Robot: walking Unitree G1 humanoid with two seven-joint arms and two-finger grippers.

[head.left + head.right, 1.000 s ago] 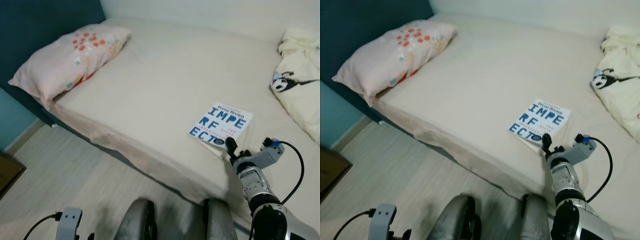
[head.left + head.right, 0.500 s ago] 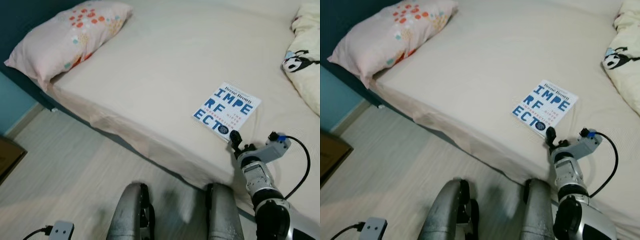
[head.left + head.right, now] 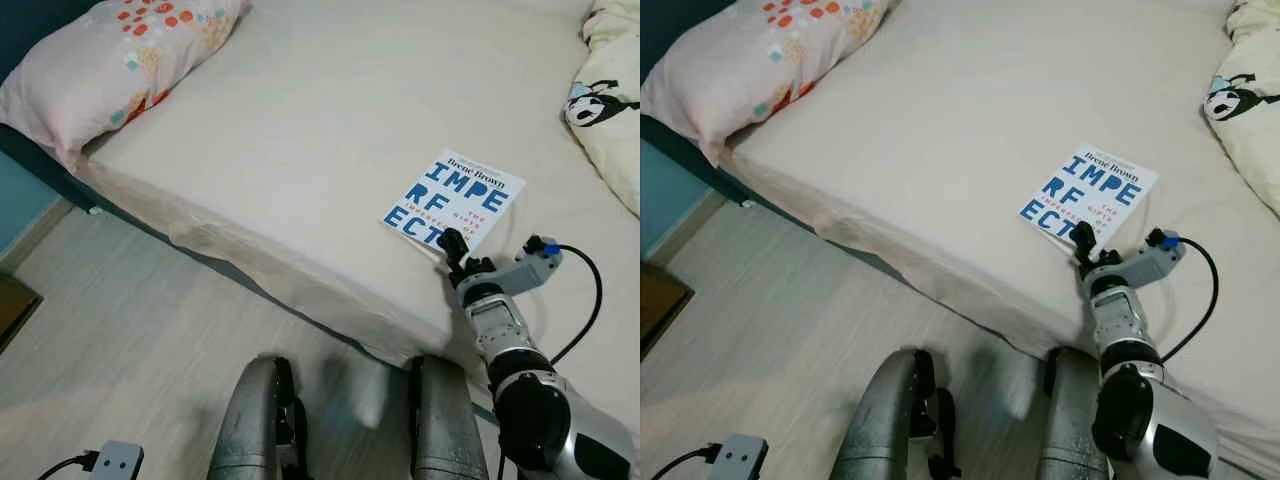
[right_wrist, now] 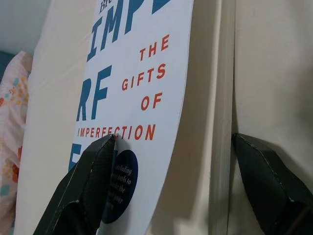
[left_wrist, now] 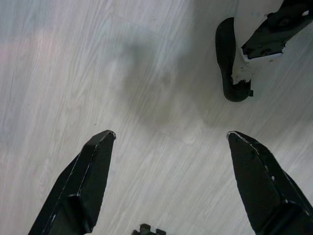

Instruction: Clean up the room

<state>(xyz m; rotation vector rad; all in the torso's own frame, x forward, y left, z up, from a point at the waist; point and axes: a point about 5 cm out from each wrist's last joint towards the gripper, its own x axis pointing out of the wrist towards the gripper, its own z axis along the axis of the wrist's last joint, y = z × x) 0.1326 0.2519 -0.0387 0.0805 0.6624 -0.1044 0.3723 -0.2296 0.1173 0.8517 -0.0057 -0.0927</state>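
Head views, bed (image 3: 330,120): cream sheet, near edge running from far left to near right across the scene
Head views, book (image 3: 455,203): white paperback lying flat on the sheet, near the bed's near edge on the right; cover up, large blue block letters "IMPE / RF / ECT", small red lines of text, dark round badge at its near corner
Head views, right gripper (image 3: 452,245): at the book's near corner, black fingers over the cover edge; silver arm rising from near right, black cable looped beside the wrist
Head views, pillow (image 3: 95,65): pale pink with red and teal dots, far left end of bed
Head views, blanket (image 3: 610,95): cream, crumpled, panda print, far right
Head views, floor (image 3: 120,330): pale wood planks, left and near
Left wrist view, left gripper (image 5: 168,161): fingers spread wide apart, nothing between them, pointing at the floor; a dark robot foot (image 5: 230,63) beyond
Right wrist view, fingers (image 4: 95,176): spread apart, one over the cover by the dark badge, the other beside the page edge on the sheet; book lies between them, not clamped
Right wrist view, cover text: "THE GIFTS OF IMPERFECTION" in red
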